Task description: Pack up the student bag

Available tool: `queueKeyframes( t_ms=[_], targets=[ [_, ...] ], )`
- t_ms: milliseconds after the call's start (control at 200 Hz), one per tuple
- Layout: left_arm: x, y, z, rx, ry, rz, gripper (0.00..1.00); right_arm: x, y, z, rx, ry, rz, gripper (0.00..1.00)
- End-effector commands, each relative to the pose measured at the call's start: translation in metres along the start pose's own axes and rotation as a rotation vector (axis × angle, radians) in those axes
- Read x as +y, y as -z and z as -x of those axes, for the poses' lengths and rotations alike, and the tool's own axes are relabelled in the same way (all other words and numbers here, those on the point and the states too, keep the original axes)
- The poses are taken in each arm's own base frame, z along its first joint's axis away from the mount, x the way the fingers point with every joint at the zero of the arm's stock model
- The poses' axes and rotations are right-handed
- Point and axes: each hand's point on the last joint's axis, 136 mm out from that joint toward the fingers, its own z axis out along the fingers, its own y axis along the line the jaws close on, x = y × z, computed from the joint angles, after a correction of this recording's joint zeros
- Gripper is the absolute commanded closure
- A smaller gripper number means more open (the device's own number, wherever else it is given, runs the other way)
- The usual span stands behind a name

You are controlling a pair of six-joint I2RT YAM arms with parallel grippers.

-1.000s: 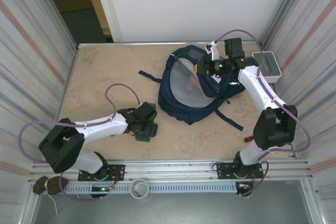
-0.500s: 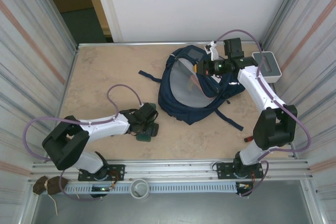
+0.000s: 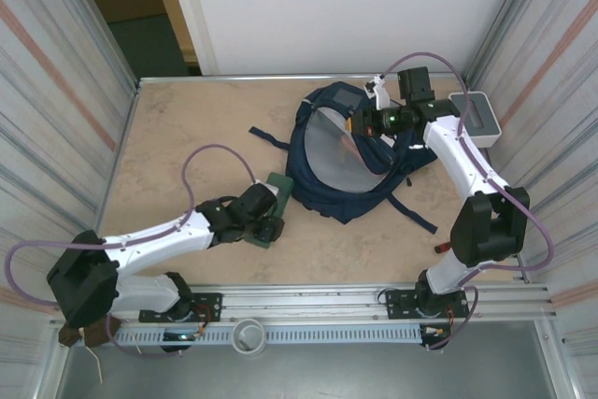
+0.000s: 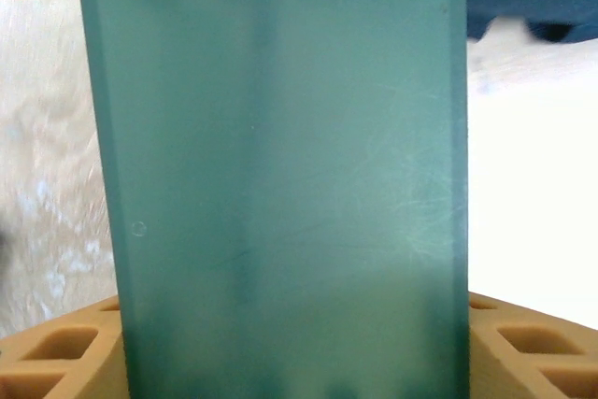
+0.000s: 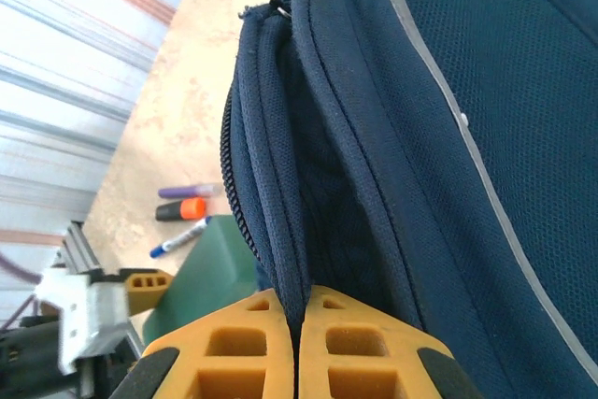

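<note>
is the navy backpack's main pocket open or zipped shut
Open: the navy-blue fabric backpack gapes, grey lining showing, right tool pinching its rim.

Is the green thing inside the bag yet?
No, the green thing is outside the bag, just beside its rim.

Bright, even overhead light leaves soft shadows on the beige marbled tabletop point(image 3: 187, 128). Close up, the flat dark-green slab point(image 4: 280, 184) looks hazy, the table beside it glaring white.
</note>
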Motion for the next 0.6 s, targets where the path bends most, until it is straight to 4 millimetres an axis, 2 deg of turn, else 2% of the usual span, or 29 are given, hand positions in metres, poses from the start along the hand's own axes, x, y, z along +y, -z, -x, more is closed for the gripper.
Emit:
queueKeyframes(
  t_ms=[0, 90, 220, 396, 546, 596],
  targets=[
    [-0.016, 0.026, 0.043, -0.105, -0.135, -0.032, 0.49, 0.002, 0.012, 0.004, 0.008, 0.045, -0.047, 1.0],
    [-0.03, 0.033, 0.064, -0.126, -0.18, -0.071, 0.5, 0.01, 0.014, 0.008, -0.004, 0.052, -0.02, 1.0],
    [-0.044, 0.028, 0.089, -0.101, -0.195, -0.084, 0.51, 0.02, 0.015, 0.011, -0.013, 0.052, 0.02, 1.0],
    [-0.058, 0.002, 0.119, -0.001, -0.096, -0.129, 0.5, 0.03, 0.013, 0.017, -0.04, 0.029, 0.087, 1.0],
    [-0.06, -0.022, 0.158, -0.003, 0.004, -0.162, 0.5, 0.043, 0.01, 0.024, -0.065, 0.004, 0.176, 1.0],
    [-0.06, -0.03, 0.172, -0.013, 0.037, -0.157, 0.46, 0.045, 0.009, 0.024, -0.064, 0.005, 0.183, 1.0]
  ],
)
